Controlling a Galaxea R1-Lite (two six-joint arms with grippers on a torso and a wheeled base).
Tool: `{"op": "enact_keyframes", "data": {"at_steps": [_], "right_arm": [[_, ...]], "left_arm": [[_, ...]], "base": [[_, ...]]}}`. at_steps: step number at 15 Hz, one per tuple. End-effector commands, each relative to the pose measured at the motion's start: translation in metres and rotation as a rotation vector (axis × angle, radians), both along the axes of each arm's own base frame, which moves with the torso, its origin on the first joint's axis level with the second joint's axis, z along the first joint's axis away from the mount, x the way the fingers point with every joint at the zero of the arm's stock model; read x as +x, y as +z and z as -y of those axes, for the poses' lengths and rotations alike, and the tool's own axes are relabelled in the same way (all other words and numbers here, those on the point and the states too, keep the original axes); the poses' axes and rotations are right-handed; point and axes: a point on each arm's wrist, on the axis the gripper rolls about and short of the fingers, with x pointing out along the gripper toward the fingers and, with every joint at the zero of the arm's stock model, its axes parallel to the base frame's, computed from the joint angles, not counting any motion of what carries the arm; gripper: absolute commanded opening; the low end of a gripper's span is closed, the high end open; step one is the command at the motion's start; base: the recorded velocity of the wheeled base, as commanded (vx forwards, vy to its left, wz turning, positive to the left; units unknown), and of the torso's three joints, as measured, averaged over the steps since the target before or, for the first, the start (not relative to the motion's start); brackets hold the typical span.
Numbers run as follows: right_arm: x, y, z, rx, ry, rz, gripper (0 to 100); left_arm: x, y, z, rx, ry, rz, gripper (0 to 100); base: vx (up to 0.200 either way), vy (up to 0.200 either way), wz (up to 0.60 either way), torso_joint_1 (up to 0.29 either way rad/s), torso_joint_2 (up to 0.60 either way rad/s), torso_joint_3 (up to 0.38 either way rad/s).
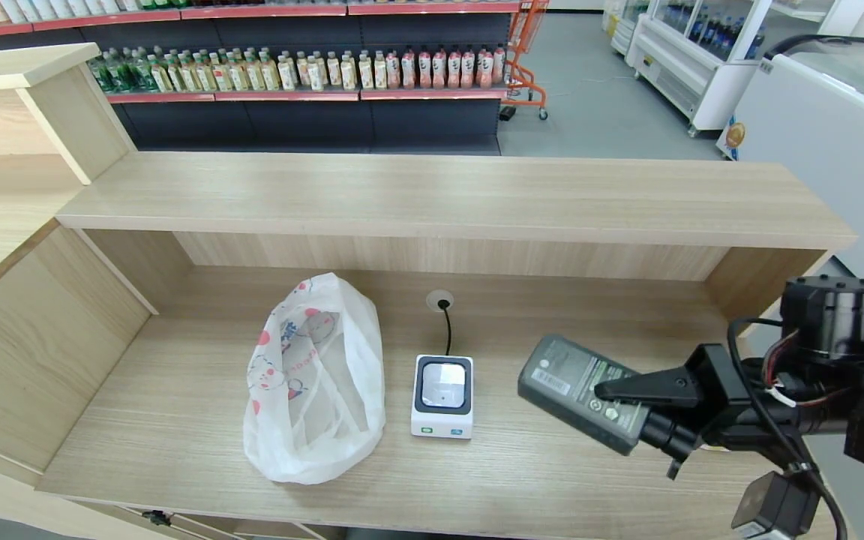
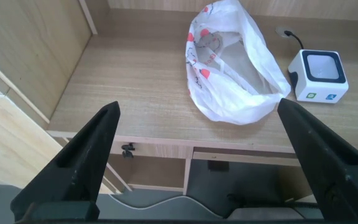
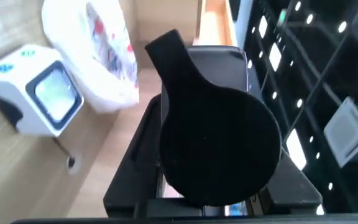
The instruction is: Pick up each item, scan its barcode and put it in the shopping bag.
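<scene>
Grey flat rectangular pack (image 1: 563, 375) was clamped by fingers of R gripper (image 1: 612, 391), above light wooden counter (image 1: 177, 427), right of white box-shaped scanner (image 1: 443, 395); white printed plastic shopping bag (image 1: 316, 382) lay at scanner's left; L gripper (image 2: 197, 107) fingers stood wide apart, empty.

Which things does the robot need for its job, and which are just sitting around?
For the job: grey pack in the right gripper, scanner, shopping bag.
Just sitting around: drink bottles on the shelf, orange cart, freezer.
</scene>
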Motion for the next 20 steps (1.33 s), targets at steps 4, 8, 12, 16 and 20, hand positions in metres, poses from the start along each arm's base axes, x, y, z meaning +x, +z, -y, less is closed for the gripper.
{"op": "enact_keyframes", "data": {"at_steps": [4,8,12,16,20], "right_arm": [[-0.002,-0.024,-0.067,-0.008,0.28,0.014,0],[0.008,-0.036,-0.075,0.003,0.308,0.022,0],[0.013,-0.036,-0.091,0.015,0.353,0.055,0],[0.015,-0.041,-0.097,0.016,0.368,0.065,0],[0.02,-0.051,-0.107,0.01,0.388,0.045,0]], "left_arm": [[0.0,0.0,0.0,-0.002,0.0,0.001,100],[0.0,0.0,0.0,-0.002,0.0,0.001,100],[0.0,0.0,0.0,-0.002,0.0,0.001,100],[0.0,0.0,0.0,0.0,0.0,0.001,100],[0.0,0.0,0.0,-0.002,0.0,0.001,100]], "base": [[0.0,0.0,0.0,0.0,0.0,0.0],[0.0,0.0,0.0,0.0,0.0,0.0],[0.0,0.0,0.0,0.0,0.0,0.0],[0.0,0.0,0.0,0.0,0.0,0.0],[0.0,0.0,0.0,0.0,0.0,0.0]]}}
